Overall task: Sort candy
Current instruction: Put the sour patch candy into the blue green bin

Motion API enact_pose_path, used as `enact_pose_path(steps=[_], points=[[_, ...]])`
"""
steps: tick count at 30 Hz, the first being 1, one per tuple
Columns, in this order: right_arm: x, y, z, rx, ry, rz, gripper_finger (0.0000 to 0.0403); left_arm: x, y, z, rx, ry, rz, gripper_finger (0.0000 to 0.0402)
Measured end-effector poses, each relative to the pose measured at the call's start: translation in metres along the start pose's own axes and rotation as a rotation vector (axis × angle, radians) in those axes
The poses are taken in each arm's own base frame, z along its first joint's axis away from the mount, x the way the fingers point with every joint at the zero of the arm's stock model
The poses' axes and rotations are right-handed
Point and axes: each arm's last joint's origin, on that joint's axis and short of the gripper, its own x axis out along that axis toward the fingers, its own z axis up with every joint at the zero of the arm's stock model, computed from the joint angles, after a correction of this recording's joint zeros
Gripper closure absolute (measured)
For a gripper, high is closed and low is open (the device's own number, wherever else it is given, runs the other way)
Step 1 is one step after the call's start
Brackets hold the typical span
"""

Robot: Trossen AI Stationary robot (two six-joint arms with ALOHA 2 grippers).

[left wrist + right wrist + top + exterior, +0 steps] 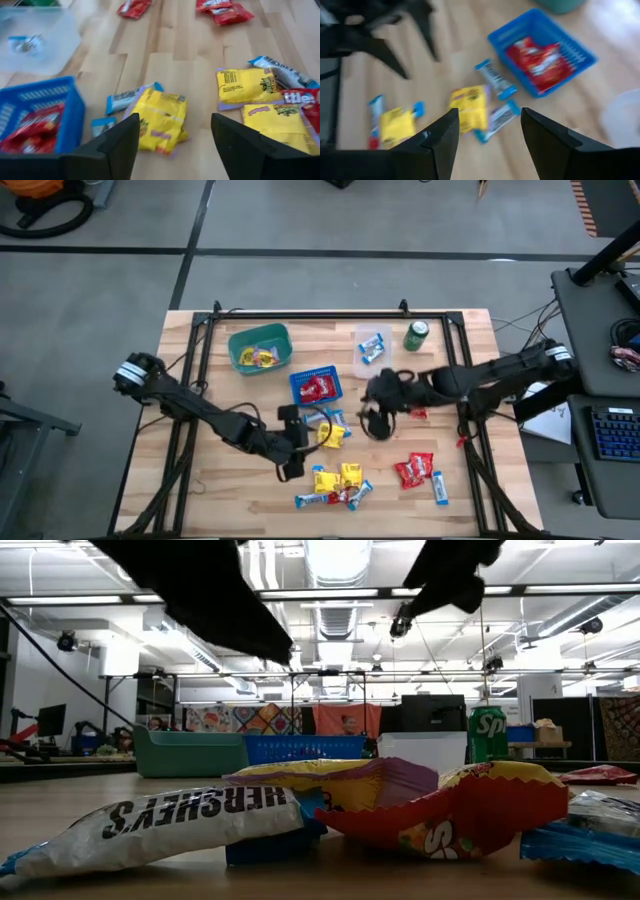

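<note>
Three baskets are counted: one green [260, 347], one blue [316, 387], one clear [372, 346]. One green can [416, 335] is seen. Two arms are present.

On the wooden desk [230, 490], a blue basket [316, 387] sits centrally; a green basket [260, 347] beside it, a clear bin [372, 347] and green Sprite can [416, 335] opposite.

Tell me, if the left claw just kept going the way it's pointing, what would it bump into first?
Most likely the yellow candy packet. In the wrist view it lies on the table right ahead of the open left gripper, between its fingers. Depth is hard to judge, so that's a best guess.
</note>
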Motion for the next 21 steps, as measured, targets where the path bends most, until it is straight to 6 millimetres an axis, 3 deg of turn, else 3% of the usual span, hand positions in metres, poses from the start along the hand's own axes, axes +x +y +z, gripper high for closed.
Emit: enact_pose_path(steps=[8,21], points=[[0.005,0.027,-0.018,-0.047,0.021,0.000,0.0200,0.041,-0.007,-0.018,0.098,-0.014,0.025,0.0153],[0.023,0.030,-0.026,-0.066,0.070,-0.036,0.0200,0.075,-0.001,-0.049,0.141,0.097,0.077,0.0167]])
